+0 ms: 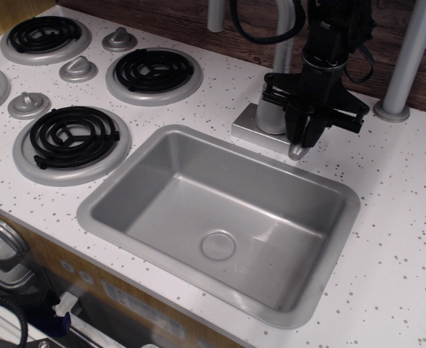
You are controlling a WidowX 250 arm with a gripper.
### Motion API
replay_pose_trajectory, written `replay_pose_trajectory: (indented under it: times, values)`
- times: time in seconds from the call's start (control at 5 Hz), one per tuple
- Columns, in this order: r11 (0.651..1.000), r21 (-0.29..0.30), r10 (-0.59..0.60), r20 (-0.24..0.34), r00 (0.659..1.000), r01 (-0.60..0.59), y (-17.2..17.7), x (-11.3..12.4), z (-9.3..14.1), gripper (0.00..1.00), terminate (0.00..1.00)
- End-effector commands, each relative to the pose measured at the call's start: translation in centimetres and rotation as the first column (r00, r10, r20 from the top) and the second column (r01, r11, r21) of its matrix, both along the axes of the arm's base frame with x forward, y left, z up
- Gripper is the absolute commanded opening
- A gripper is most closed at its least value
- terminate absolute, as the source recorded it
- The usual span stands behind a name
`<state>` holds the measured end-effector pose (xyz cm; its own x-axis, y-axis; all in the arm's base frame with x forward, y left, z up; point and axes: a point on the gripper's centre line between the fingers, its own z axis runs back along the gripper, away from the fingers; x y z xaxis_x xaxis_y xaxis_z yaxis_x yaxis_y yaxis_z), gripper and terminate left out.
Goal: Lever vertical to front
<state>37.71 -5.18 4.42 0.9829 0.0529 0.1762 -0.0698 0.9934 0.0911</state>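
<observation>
The lever (pixel 297 151) is a small silver-grey paddle on the right side of the faucet body (pixel 269 114). Only its rounded tip shows, pointing forward and down over the sink's back rim. My black gripper (pixel 307 136) comes down from above and covers the rest of the lever. Its fingers (pixel 317 129) sit on both sides of the paddle and look closed on it. The lever's stub joint is hidden behind the gripper.
The grey sink basin (pixel 162 148) lies just in front of the faucet base (pixel 250 131). The tall spout pipe (pixel 284 36) rises behind the gripper. A grey post (pixel 401 65) stands at the right. Stove burners (pixel 153 72) and round knobs (pixel 78 69) lie at the left.
</observation>
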Motion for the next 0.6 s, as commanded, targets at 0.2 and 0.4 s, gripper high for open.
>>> replay_pose_trajectory:
  times: [0.2,0.4]
  values:
    - [0.996,0.056,0.060,0.062,0.996,-0.063,-0.4,-2.1,4.7,1.00,0.00]
    - [0.996,0.057,0.063,0.067,0.996,-0.066,-0.3,-2.3,4.6,1.00,1.00]
